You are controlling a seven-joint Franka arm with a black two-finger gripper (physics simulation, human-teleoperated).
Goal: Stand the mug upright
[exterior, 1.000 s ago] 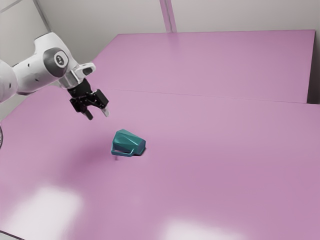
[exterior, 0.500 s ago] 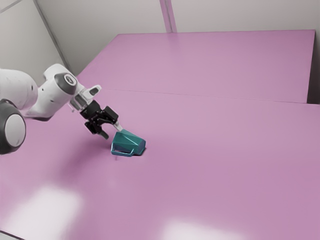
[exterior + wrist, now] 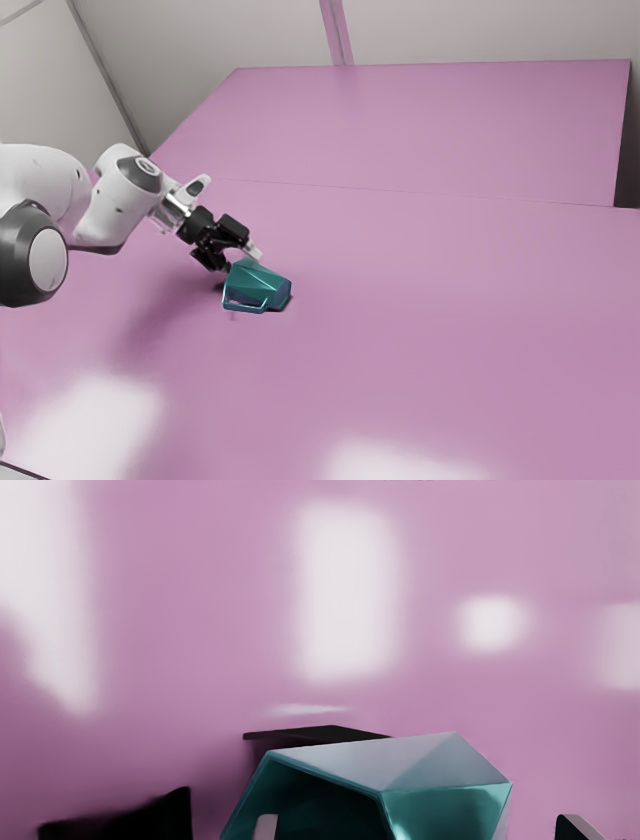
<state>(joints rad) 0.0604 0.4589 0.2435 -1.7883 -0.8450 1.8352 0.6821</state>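
Lying on its side, the mug (image 3: 259,287) opens toward the gripper (image 3: 241,260).

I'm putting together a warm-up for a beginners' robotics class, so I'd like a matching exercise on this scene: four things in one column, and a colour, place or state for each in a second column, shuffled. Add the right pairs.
Things
1. mug
2. table
3. end effector
4. arm

Colour, place or state
A. pink and glossy
B. white and grey, coming in from the exterior view's left
C. teal, lying on its side
D. mainly black, open

Right pairs
1-C
2-A
3-D
4-B
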